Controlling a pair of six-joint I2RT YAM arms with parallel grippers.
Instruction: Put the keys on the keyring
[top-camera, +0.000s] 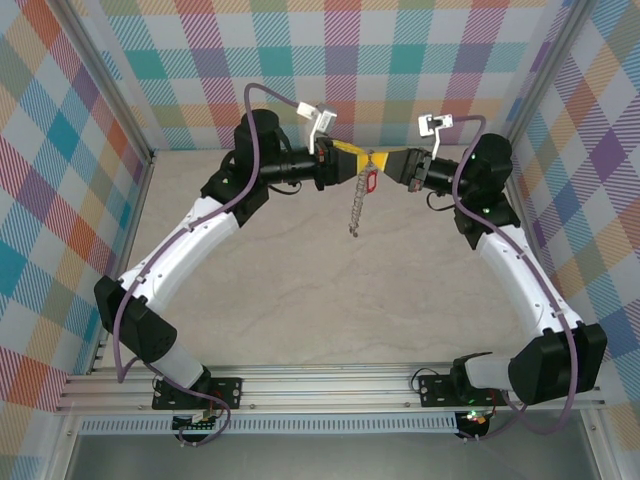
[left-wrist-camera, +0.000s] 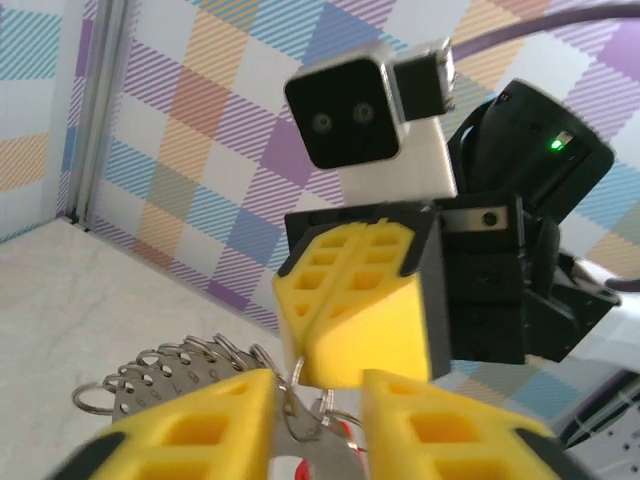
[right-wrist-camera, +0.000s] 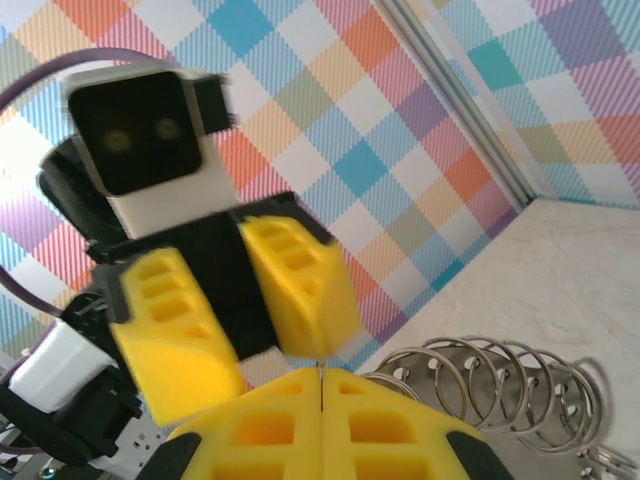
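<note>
I'm holding left pincer (left-wrist-camera: 318, 408) spread | right pincer (right-wrist-camera: 320, 395) pressing together beside key (top-camera: 371, 182) | ring (top-camera: 356, 215) dangling limp, light, slippery: pinching its rim looking best

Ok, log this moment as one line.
left gripper: open | right gripper: shut on ring | ring: hanging above table between the grippers | key: red tag by ring top

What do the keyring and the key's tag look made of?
The keyring looks like metal, likely steel: silvery, shiny wire loops with glints. The tag is probably plastic: flat uniform red, but too small to be sure.
</note>
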